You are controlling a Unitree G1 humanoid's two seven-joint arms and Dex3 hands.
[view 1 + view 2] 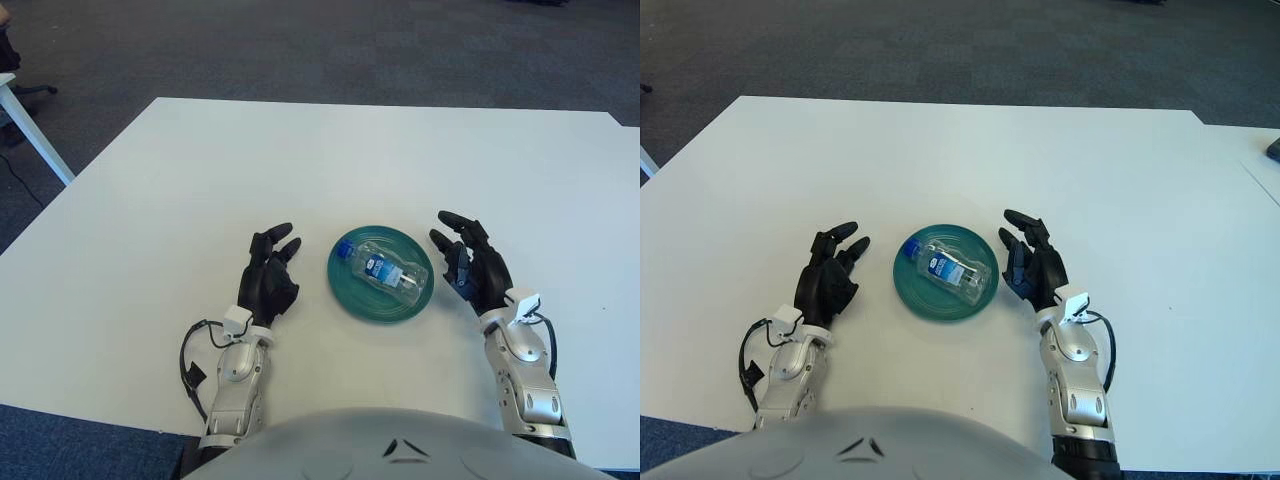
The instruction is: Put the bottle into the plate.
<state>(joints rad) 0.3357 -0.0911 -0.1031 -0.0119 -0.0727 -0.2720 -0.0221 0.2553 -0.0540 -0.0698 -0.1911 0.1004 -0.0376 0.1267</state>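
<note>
A small clear bottle [385, 269] with a blue cap and a blue label lies on its side in the round teal plate [351, 295], cap pointing to the far left. My right hand [468, 266] shows just right of the plate, fingers spread and holding nothing, a small gap from the rim. On the plate's left side my left hand [270, 272] shows over the white table [300, 160], fingers relaxed and empty.
The white table extends far ahead and to both sides. A cable [190, 360] loops beside my left forearm near the front edge. Another white table's leg [35, 130] stands at the far left over the grey carpet.
</note>
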